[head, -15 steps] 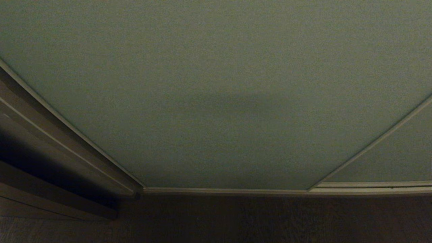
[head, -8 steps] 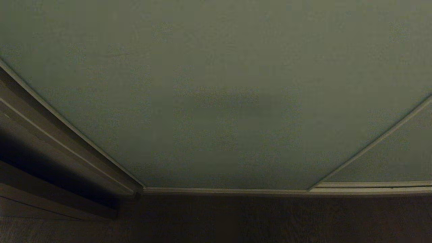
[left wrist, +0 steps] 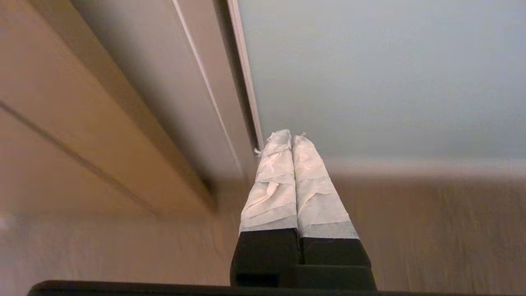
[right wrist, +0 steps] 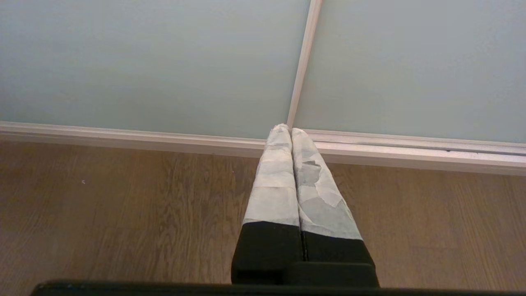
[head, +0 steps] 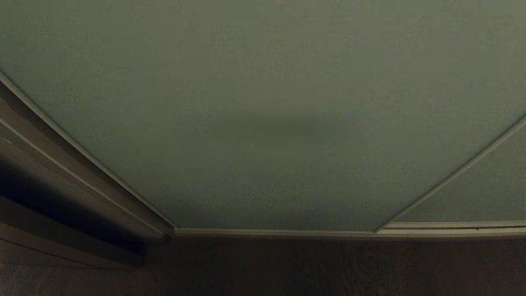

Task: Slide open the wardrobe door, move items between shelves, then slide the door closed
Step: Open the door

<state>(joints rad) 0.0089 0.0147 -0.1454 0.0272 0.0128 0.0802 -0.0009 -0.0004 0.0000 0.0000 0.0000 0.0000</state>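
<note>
While the wardrobe is shut, the head view is filled by the sliding wardrobe door (head: 263,102), a large flat pale grey-green matte panel edged by a thin light silvery frame (head: 82,148). The door's long axis runs upright from the brown wood-grain floor (head: 328,267). Neither arm shows in this view, and no plush toys or shelves can be seen.

In the left wrist view, the left gripper (left wrist: 286,137), black with white tape wrapped round its fingers, has its jaws pressed together and holds nothing. Its tips point at the foot of the door, just beside the silvery edge where the panel meets the pale beige frame (left wrist: 123,102) at the wardrobe's left side.

In the right wrist view, the right gripper (right wrist: 285,128), taped the same way, also has its jaws closed and empty. It points at the slim upright strip (right wrist: 302,61) where two panels meet, above the floor rail (right wrist: 411,150).

The left arm looks nearer the door's free edge, so opening probably falls to it, pushing that edge rightward, away from the beige frame.
</note>
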